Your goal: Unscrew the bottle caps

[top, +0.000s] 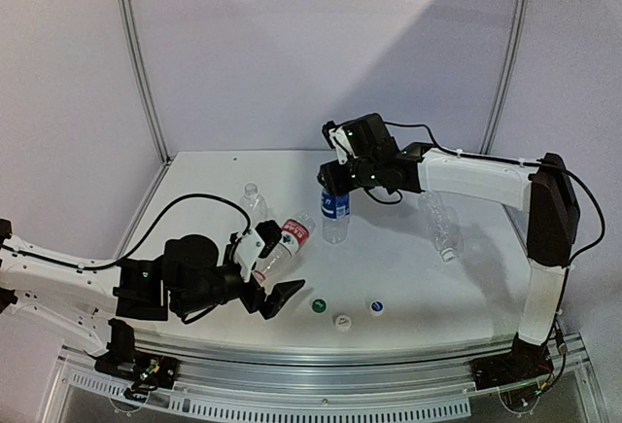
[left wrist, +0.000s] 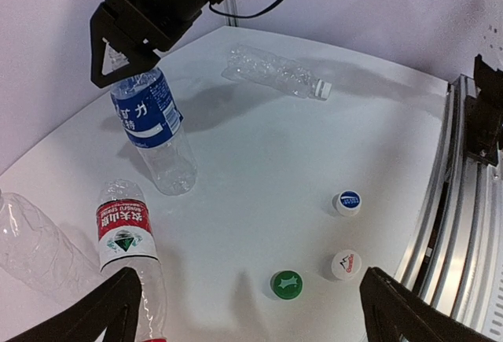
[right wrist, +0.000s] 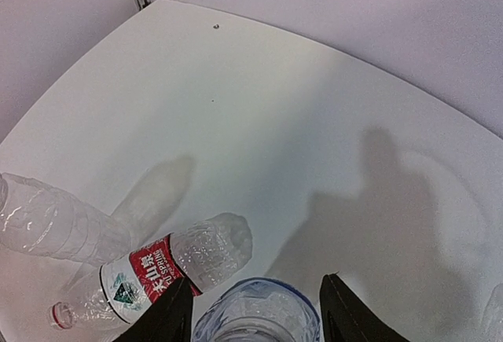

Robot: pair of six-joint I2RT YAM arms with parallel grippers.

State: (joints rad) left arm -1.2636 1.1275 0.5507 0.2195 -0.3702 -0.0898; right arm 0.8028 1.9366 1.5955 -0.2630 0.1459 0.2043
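Observation:
A blue-label bottle (top: pixel 335 215) (left wrist: pixel 154 134) stands upright at mid-table. My right gripper (top: pixel 339 178) (right wrist: pixel 257 317) hangs over its top, open, one finger on each side of the bottle's (right wrist: pixel 255 310) neck without pressing it. Whether it wears a cap is hidden. The red-label bottle (top: pixel 285 241) (left wrist: pixel 124 232) (right wrist: pixel 157 271) lies on its side with its neck beside one finger of my left gripper (top: pixel 275 283) (left wrist: pixel 251 322), which is wide open and holds nothing. On the table near it lie a green cap (top: pixel 318 305) (left wrist: pixel 286 285), a white cap (top: pixel 342 322) (left wrist: pixel 346 264) and a blue cap (top: pixel 376 306) (left wrist: pixel 347 201).
A clear unlabelled bottle (top: pixel 441 221) (left wrist: pixel 271 73) lies at the right with a pale cap (left wrist: pixel 321 89) on it. Another clear bottle (top: pixel 254 199) (right wrist: pixel 55 224) is left of the red-label one. The metal rail (left wrist: pixel 464 200) runs along the near edge.

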